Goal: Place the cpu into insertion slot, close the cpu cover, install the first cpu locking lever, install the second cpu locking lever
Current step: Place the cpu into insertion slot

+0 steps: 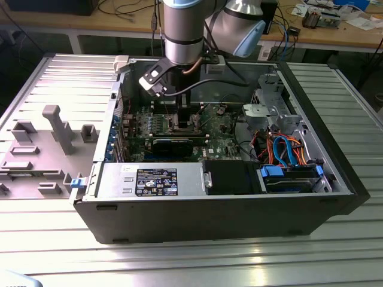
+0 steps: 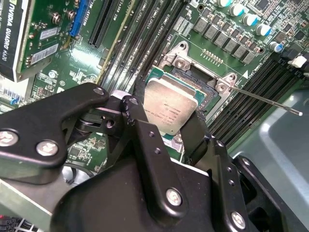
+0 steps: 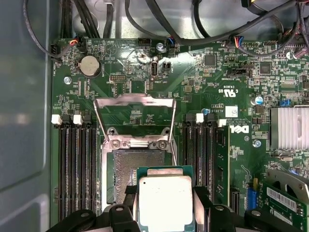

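Silver-topped cpu (image 3: 165, 199) clamped in gripper (image 2: 166, 116), hovering over open insertion slot (image 3: 123, 169), unseated; cpu cover (image 3: 134, 100) up, locking levers (image 2: 263, 100) undone.

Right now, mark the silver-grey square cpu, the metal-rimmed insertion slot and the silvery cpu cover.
cpu (image 3: 165, 203): first wrist view, metal top.
insertion slot (image 3: 123, 169): first wrist view, contact field.
cpu cover (image 3: 135, 100): first wrist view, frame bar opposite hinge.
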Action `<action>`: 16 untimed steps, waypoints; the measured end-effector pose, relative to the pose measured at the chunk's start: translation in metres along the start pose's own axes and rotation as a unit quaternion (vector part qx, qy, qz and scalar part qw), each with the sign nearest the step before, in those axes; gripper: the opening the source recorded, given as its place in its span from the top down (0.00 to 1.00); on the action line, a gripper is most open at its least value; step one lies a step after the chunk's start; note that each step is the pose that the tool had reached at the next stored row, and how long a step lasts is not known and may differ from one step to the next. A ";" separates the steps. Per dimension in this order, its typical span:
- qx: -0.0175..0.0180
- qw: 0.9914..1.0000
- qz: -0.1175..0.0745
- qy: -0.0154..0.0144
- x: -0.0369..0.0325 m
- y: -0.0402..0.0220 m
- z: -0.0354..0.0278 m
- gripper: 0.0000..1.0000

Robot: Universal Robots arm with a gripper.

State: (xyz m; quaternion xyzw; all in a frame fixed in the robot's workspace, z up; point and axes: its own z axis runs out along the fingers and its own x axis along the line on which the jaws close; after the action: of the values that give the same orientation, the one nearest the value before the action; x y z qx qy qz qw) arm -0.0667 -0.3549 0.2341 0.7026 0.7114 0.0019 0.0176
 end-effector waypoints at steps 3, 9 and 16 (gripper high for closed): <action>0.000 1.000 0.000 0.000 0.0009 -0.0004 0.0003 0.45; 0.000 1.000 0.000 -0.007 0.0049 -0.0010 0.0012 0.45; 0.000 1.000 -0.001 -0.010 0.0074 -0.0011 0.0051 0.45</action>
State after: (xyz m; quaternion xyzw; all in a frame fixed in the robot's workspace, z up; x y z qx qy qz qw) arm -0.0678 -0.3476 0.2289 0.7018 0.7120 -0.0052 0.0246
